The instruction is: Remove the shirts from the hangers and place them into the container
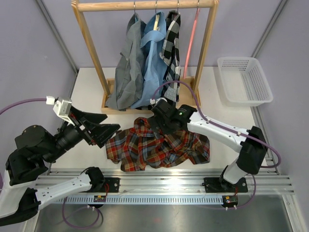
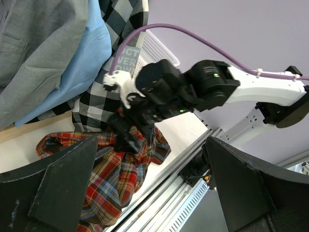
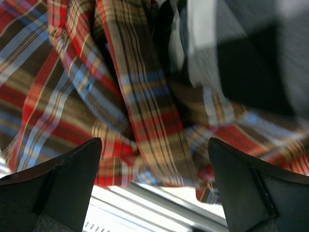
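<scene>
Starting on the left, the left gripper [image 1: 112, 122] hangs over the table's [image 1: 217, 104] left side with its fingers spread as wide as they go and nothing between them, aimed to the right at the loose shirt. Back near the far edge stands the wooden rack [image 1: 89, 43]. On it the grey shirt [image 1: 126, 67] hangs collar up, long axis straight down from the rail, hem bunched on the rack's base. The red-and-dark plaid shirt [image 1: 145, 147] is off its hanger and lies crumpled on the table close to the near edge, about mid-table. Its long axis runs left to right along that edge, and we can't tell which end is the collar. The light blue shirt [image 1: 152, 58] hangs just beside the grey one, same way up. The right gripper [image 3: 154, 140] sits over the plaid shirt's far edge, fingers wide apart above the fabric and not clamped on it. Then come the black-and-white checked shirt [image 1: 171, 48], hanging too, and the bare pink hanger [image 1: 191, 36] on the rail. The white container [image 1: 244, 79] sits at the far right corner, its long axis running near to far.
</scene>
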You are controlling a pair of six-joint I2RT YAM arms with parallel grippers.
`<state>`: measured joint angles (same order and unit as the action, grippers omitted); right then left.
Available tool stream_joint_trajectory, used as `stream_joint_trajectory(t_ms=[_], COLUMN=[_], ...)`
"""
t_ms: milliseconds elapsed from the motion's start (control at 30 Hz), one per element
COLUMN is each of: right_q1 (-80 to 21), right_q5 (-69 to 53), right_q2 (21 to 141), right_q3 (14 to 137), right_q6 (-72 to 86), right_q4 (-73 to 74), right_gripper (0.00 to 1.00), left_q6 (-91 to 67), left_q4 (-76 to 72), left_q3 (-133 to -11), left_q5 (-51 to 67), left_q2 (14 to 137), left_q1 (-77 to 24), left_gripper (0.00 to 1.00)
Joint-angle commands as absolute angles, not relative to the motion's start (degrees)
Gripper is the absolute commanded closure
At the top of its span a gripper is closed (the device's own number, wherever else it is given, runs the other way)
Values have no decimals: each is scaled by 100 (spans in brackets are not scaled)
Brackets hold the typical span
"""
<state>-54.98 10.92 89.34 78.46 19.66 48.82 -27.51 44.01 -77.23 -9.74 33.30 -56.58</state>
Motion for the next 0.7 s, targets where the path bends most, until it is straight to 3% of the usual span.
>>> stream_joint_trajectory(t_ms=[0, 300, 667], right_q1=[-5537, -5388, -5388], right_q5=[1319, 625, 642], right_q2=[9385, 10291, 10995], right_q3=[8235, 8060, 7129], right_q6=[1776, 1810, 2575], right_q4=[4483, 3613, 2664], right_gripper=[1, 1, 1], left_q6=[-2795, -2821, -2830], left_q4=[4166, 4201, 4342], left_q3=[-7699, -7620, -7629], left_q5=[-1055, -1099, -1160], left_q2=[3278, 3076, 2953], left_q1=[-5669, -5678, -5678], left_gripper=[1, 1, 1])
